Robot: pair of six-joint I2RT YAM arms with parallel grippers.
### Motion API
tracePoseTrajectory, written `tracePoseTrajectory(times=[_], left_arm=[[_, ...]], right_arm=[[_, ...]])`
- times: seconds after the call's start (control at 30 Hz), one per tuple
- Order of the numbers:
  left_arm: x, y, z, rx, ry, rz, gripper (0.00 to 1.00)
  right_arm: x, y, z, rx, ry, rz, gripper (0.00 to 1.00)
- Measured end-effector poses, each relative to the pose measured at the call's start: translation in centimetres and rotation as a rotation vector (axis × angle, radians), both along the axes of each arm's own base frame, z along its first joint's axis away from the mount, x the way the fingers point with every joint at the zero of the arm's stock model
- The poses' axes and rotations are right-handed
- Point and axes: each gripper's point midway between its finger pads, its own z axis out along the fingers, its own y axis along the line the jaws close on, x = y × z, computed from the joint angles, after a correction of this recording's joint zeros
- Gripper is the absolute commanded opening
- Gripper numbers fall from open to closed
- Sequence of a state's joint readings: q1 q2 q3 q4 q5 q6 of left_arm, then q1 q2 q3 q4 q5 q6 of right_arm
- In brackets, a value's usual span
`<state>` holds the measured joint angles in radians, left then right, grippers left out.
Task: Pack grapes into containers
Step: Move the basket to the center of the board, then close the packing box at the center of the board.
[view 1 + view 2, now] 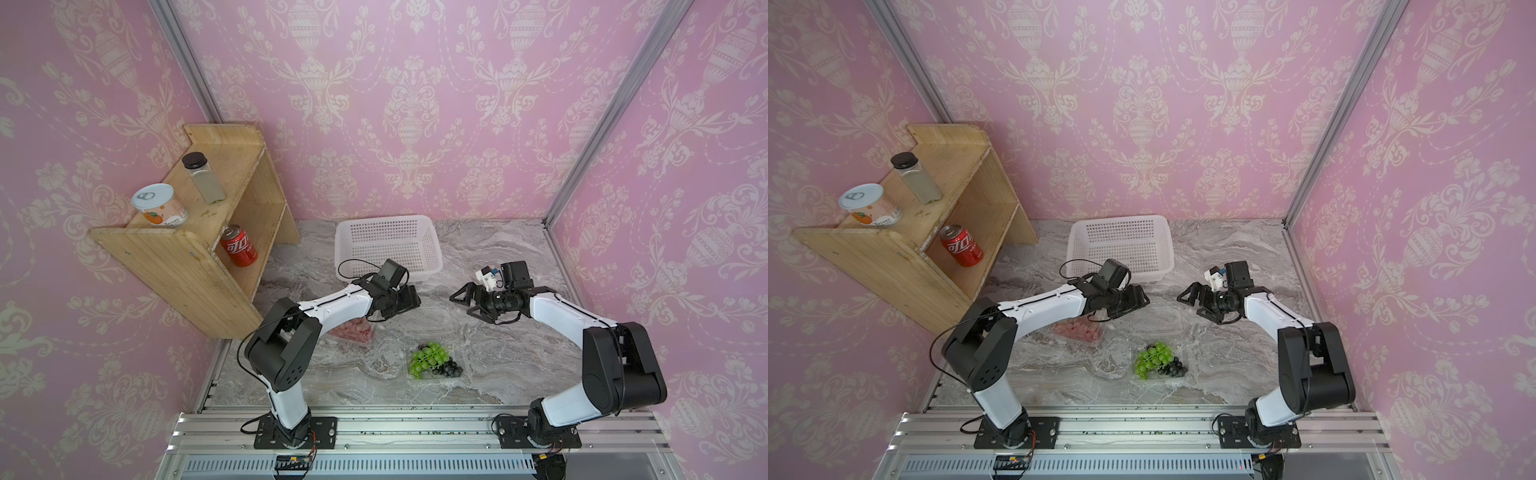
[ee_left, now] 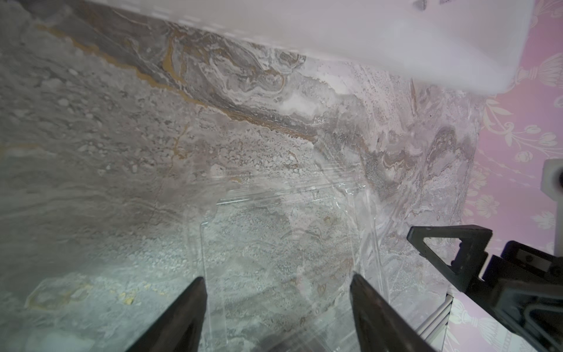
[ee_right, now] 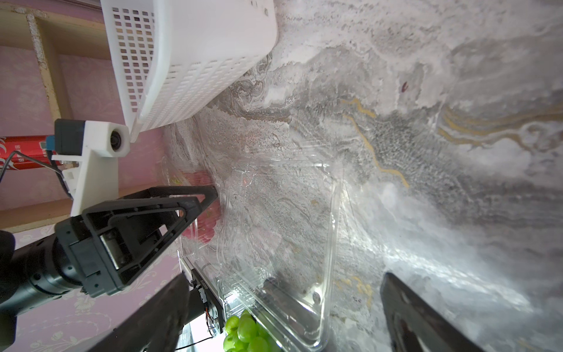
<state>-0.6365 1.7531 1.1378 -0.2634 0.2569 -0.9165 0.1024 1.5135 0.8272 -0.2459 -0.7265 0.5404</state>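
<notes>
Left gripper (image 2: pixel 277 279) open, nothing between the fingers, hovering over the marbled grey tabletop (image 1: pixel 511 257) just in front of the white perforated plastic basket (image 1: pixel 386 243). Right gripper (image 3: pixel 283 275) also spread wide and empty, facing the left one, apart from it. Below and between them: clear plastic punnet (image 1: pixel 457 357) near the table's front edge, its clear lid (image 3: pixel 277 228) flipped open flat toward the basket, so the opened pair's long axis runs front-to-back. Inside, light green grape bunch (image 1: pixel 430 358) lies diagonal, front-left to back-right, glossy round berries. Small dark purple-black grape bunch (image 1: pixel 448 369) touches its front-right side. Second clear punnet (image 1: pixel 1098 341) with red-pink grapes (image 1: pixel 1081 329) sits under the left forearm, partly hidden, orientation unclear.
</notes>
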Motion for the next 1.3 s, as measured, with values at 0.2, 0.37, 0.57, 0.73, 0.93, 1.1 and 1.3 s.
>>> tracePoseTrajectory(times=[0.2, 0.37, 0.57, 0.73, 0.93, 1.1, 1.3], left_arm=[[-0.5, 0.3, 0.2, 0.004, 0.020, 0.010, 0.75], [-1.3, 0.5, -0.5, 0.040, 0.049, 0.016, 0.76], [-2.2, 0.6, -1.1, 0.075, 0.071, 0.030, 0.76], [-2.5, 1.2, -2.0, 0.112, 0.100, 0.056, 0.76], [-2.2, 0.8, -3.2, 0.112, 0.116, 0.078, 0.77], [-1.6, -0.6, -4.0, 0.082, 0.099, 0.078, 0.77], [-0.6, -2.1, -3.5, 0.031, 0.053, 0.079, 0.78]], right_arm=[[-0.3, 0.0, -0.1, 0.003, 0.000, 0.002, 0.98], [-0.9, 0.0, -0.1, 0.004, -0.002, 0.003, 0.98], [-0.9, 0.3, 0.8, 0.028, -0.025, 0.015, 0.98], [-0.8, 0.6, 1.1, 0.054, -0.030, 0.026, 0.97], [-1.1, 0.9, 0.7, 0.077, -0.027, 0.035, 0.97], [-1.4, 1.0, -0.3, 0.093, 0.002, 0.029, 0.97], [-1.0, 1.1, -0.4, 0.099, -0.007, 0.023, 0.97]])
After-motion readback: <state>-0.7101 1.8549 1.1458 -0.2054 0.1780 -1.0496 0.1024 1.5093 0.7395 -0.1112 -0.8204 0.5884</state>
